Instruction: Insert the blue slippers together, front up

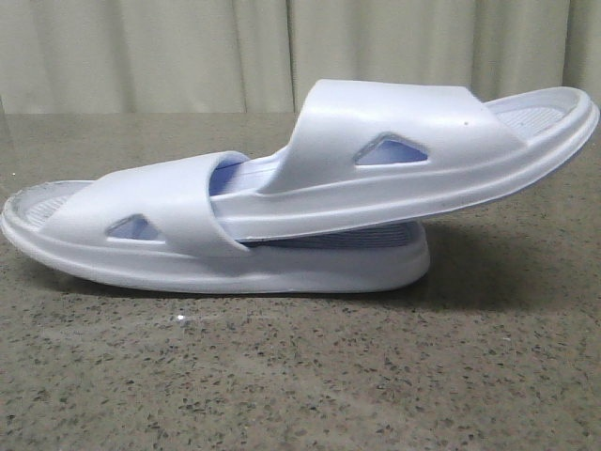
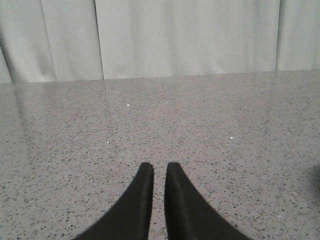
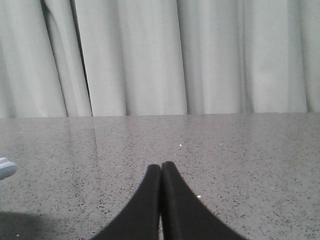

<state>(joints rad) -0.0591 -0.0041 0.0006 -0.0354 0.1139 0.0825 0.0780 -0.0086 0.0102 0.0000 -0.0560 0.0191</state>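
In the front view the two pale blue slippers lie nested on the speckled table. The lower slipper [image 1: 310,268] lies flat, sole down. The upper slipper [image 1: 394,117] has one end pushed under the lower one's strap [image 1: 160,202] and its other end tilts up to the right. No gripper shows in the front view. My left gripper [image 2: 159,167] is empty over bare table, its fingers nearly together with a thin slit between them. My right gripper [image 3: 161,166] is shut and empty. A tip of one slipper [image 3: 5,168] shows at the edge of the right wrist view.
The grey speckled table [image 1: 300,376] stretches around the slippers. A pale curtain [image 1: 188,47] hangs behind the table's far edge. Both wrist views show table surface and curtain ahead of the fingers.
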